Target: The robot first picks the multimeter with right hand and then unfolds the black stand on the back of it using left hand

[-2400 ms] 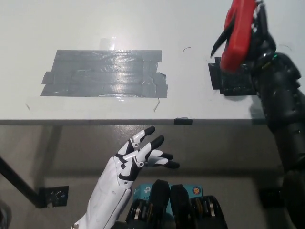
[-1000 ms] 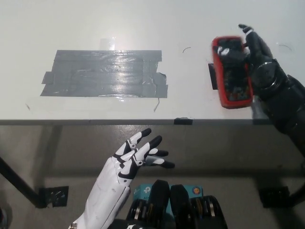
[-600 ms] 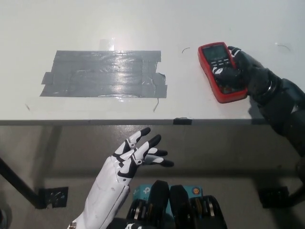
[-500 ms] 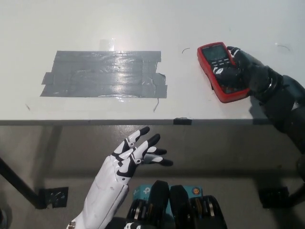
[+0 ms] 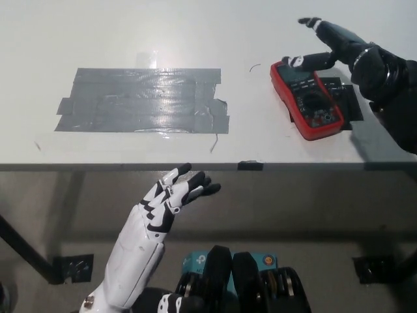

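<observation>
The red multimeter (image 5: 307, 98) lies face up near the right end of the white table (image 5: 195, 39), its display and dial showing. A black flat piece (image 5: 345, 101) lies under its right side. My black right hand (image 5: 332, 45) hovers above and behind the meter with its fingers spread, open and holding nothing. My white left hand (image 5: 174, 194) hangs open below the table's front edge, at the lower middle left, far from the meter.
A large patch of grey tape (image 5: 143, 101) covers the table's left middle. A small black tab (image 5: 250, 165) sits on the front edge. Below the edge is grey floor with a table leg's foot (image 5: 71, 268) at lower left.
My right hand laid the multimeter face up on the table, let go and drew back with spread fingers. The left hand drifted slightly left.
</observation>
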Controlling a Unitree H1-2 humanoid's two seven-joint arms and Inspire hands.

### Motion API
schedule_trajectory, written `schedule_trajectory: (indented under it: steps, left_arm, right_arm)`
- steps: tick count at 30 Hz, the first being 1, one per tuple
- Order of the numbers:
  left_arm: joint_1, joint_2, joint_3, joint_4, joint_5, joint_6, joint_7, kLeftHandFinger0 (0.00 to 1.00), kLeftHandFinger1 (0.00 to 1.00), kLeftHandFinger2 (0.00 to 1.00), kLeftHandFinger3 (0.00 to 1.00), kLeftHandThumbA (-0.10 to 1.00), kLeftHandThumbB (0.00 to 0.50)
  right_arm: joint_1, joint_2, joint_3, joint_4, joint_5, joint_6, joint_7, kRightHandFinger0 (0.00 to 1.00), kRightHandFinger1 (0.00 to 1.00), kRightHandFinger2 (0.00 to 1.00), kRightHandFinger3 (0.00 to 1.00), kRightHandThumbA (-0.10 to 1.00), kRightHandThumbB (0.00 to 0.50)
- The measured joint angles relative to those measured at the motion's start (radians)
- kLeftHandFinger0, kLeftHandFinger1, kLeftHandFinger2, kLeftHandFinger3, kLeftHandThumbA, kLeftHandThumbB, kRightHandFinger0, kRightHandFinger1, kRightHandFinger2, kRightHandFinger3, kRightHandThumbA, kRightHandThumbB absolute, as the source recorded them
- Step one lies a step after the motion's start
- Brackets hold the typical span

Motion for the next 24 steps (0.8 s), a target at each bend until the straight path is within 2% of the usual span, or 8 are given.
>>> schedule_trajectory:
  steps: [3, 6, 7, 8, 9, 13, 17, 24]
  left_arm:
    - [0.004, -0.001, 0.005, 0.001, 0.001, 0.0, -0.002, 1.0, 1.0, 1.0, 1.0, 1.0, 0.342]
    - [0.003, -0.001, 0.01, 0.006, 0.001, 0.0, -0.005, 1.0, 1.0, 1.0, 1.0, 1.0, 0.32]
    - [0.001, -0.001, 0.012, 0.012, 0.0, 0.0, -0.006, 1.0, 1.0, 1.0, 1.0, 1.0, 0.241]
    - [-0.001, -0.001, 0.014, 0.02, 0.0, 0.0, -0.006, 1.0, 1.0, 1.0, 1.0, 1.0, 0.332]
    - [-0.003, -0.001, 0.015, 0.028, 0.0, 0.0, -0.006, 1.0, 1.0, 1.0, 1.0, 1.0, 0.34]
    - [-0.018, 0.0, 0.029, 0.08, -0.003, 0.002, -0.007, 1.0, 1.0, 1.0, 1.0, 1.0, 0.308]
    - [-0.033, 0.005, 0.05, 0.139, -0.011, 0.006, -0.008, 1.0, 1.0, 1.0, 1.0, 1.0, 0.241]
    - [-0.048, 0.016, 0.089, 0.26, -0.042, 0.014, -0.012, 1.0, 1.0, 1.0, 1.0, 1.0, 0.259]
  right_arm:
    - [0.042, -0.015, -0.036, -0.124, -0.001, 0.02, 0.005, 1.0, 1.0, 1.0, 1.0, 0.76, 0.399]
    - [0.091, -0.029, -0.069, -0.246, -0.001, 0.04, 0.009, 1.0, 1.0, 1.0, 1.0, 0.84, 0.391]
    - [0.11, -0.033, -0.079, -0.283, -0.001, 0.046, 0.009, 1.0, 1.0, 1.0, 1.0, 0.96, 0.478]
    - [0.133, -0.036, -0.092, -0.325, -0.001, 0.051, 0.01, 1.0, 1.0, 1.0, 1.0, 0.84, 0.345]
    - [0.148, -0.037, -0.1, -0.352, 0.0, 0.055, 0.01, 1.0, 1.0, 1.0, 1.0, 0.81, 0.337]
    - [0.265, -0.039, -0.149, -0.517, 0.006, 0.07, 0.011, 1.0, 1.0, 1.0, 1.0, 0.83, 0.388]
    - [0.39, -0.039, -0.182, -0.663, 0.011, 0.079, 0.01, 1.0, 1.0, 1.0, 1.0, 0.79, 0.348]
    - [0.641, -0.024, -0.227, -0.913, 0.023, 0.083, 0.008, 1.0, 1.0, 1.0, 1.0, 0.72, 0.328]
